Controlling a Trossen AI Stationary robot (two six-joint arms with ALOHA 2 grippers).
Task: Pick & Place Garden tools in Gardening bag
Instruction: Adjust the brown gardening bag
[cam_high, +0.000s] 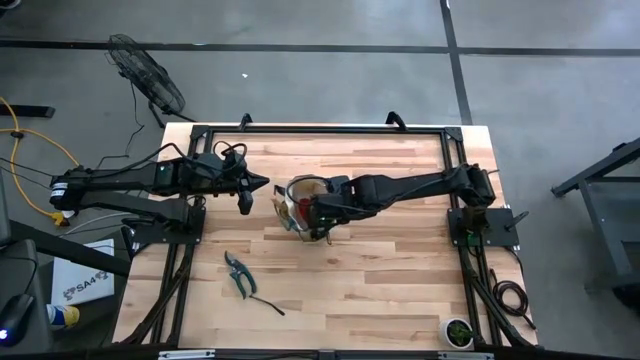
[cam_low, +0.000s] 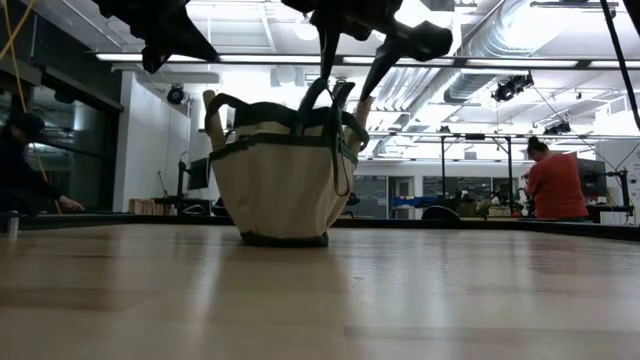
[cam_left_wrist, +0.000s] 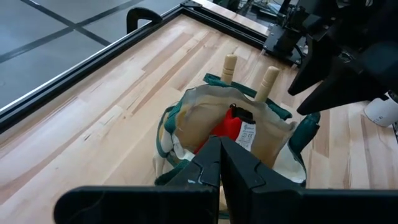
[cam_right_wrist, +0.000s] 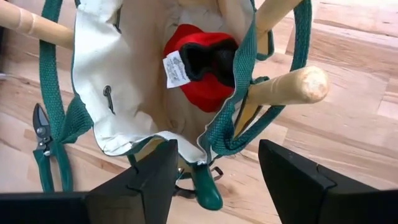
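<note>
The tan gardening bag (cam_high: 292, 196) with green trim stands upright on its base mid-table (cam_low: 285, 170). Inside it lies a red glove (cam_right_wrist: 202, 68). Wooden tool handles (cam_right_wrist: 292, 87) (cam_left_wrist: 230, 65) stick up out of the bag's side pockets. My right gripper (cam_right_wrist: 217, 180) hangs open above the bag's mouth, pointing steeply down, with the bag's rim between its fingers (cam_low: 325, 60). My left gripper (cam_left_wrist: 221, 155) is shut and empty, in the air just left of the bag (cam_high: 250, 190). Green-handled pruning shears (cam_high: 238, 275) lie flat on the table, near-left of the bag (cam_right_wrist: 42, 130).
A thin dark tool (cam_high: 268, 305) lies near the shears toward the near edge. A small round pot (cam_high: 458, 333) sits at the near right corner. A green handle (cam_right_wrist: 205, 183) pokes from the bag's outer side. People (cam_low: 555, 180) work in the room beyond the table.
</note>
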